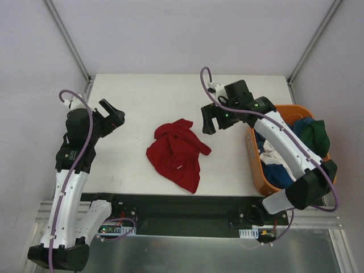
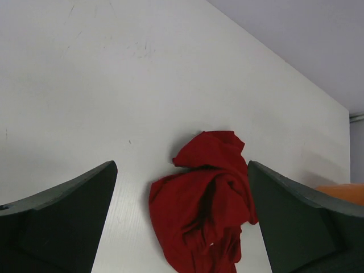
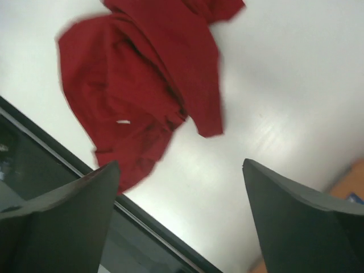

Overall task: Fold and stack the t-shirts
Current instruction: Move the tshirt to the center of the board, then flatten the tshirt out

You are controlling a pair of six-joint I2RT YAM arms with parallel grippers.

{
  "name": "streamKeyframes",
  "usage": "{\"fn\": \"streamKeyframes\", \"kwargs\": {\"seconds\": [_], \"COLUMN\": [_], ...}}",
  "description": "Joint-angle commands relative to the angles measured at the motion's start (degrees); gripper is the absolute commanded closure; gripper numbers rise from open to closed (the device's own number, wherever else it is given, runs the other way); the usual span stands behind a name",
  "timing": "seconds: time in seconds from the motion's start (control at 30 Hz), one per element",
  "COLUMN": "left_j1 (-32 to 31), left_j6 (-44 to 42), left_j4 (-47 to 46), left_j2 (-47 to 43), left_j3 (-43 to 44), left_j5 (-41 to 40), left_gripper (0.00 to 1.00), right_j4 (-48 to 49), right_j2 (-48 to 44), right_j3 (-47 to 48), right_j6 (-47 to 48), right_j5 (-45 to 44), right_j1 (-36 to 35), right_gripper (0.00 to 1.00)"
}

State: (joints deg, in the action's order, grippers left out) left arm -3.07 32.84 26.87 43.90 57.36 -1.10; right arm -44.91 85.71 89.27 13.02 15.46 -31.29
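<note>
A dark red t-shirt (image 1: 177,153) lies crumpled in a heap on the white table, near the middle. The left wrist view shows it (image 2: 207,199) ahead of my left gripper (image 1: 114,116), which hangs open and empty to the shirt's left. My right gripper (image 1: 215,118) hovers open just right of the heap, nothing between its fingers; from its wrist the red cloth (image 3: 142,85) lies below and apart from the jaws. More t-shirts, dark green (image 1: 315,135), white (image 1: 270,151) and blue (image 1: 278,170), are bundled in the basket.
An orange plastic basket (image 1: 254,165) stands at the table's right edge under my right arm. The table's near edge meets a dark frame rail (image 3: 34,165). White walls close in the table at the back and sides.
</note>
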Motion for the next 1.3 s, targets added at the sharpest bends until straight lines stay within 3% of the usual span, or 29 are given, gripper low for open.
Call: {"fn": "streamKeyframes", "kwargs": {"seconds": [0.0,0.2,0.37,0.63,0.77,0.93,1.27], "left_j1": [-0.6,-0.6,-1.2,-7.1,-11.2,-14.1,-15.0], "left_j6": [1.3,0.8,0.5,3.1,6.0,8.8,9.2], "left_j4": [0.6,0.3,0.2,0.2,-1.3,-5.9,-9.7], "left_j2": [4.8,14.4,23.5,19.5,17.9,20.4,30.4], "left_j3": [1.8,3.4,3.5,-9.6,-17.2,-20.4,-18.0], "left_j5": [3.0,8.4,18.7,19.9,20.4,20.0,14.4], "left_gripper": [0.01,0.01,0.01,0.01,0.02,0.08,0.30], "right_j4": [-0.5,2.9,7.6,9.4,11.7,11.7,13.7], "right_j2": [-11.6,-15.2,-15.3,-11.9,-10.0,-5.0,3.1], "right_j3": [-5.8,-14.7,-21.0,-23.7,-24.3,-23.7,-20.2], "right_j6": [-0.2,-7.3,-11.3,-12.8,-12.2,-12.1,-4.1], "right_j5": [-7.6,-9.5,-9.8,-14.8,-12.6,-9.8,-10.8], "right_j1": [0.5,0.5,0.5,0.5,0.4,0.4,-3.3], "right_gripper": [0.04,0.04,0.04,0.03,0.03,0.02,0.00]}}
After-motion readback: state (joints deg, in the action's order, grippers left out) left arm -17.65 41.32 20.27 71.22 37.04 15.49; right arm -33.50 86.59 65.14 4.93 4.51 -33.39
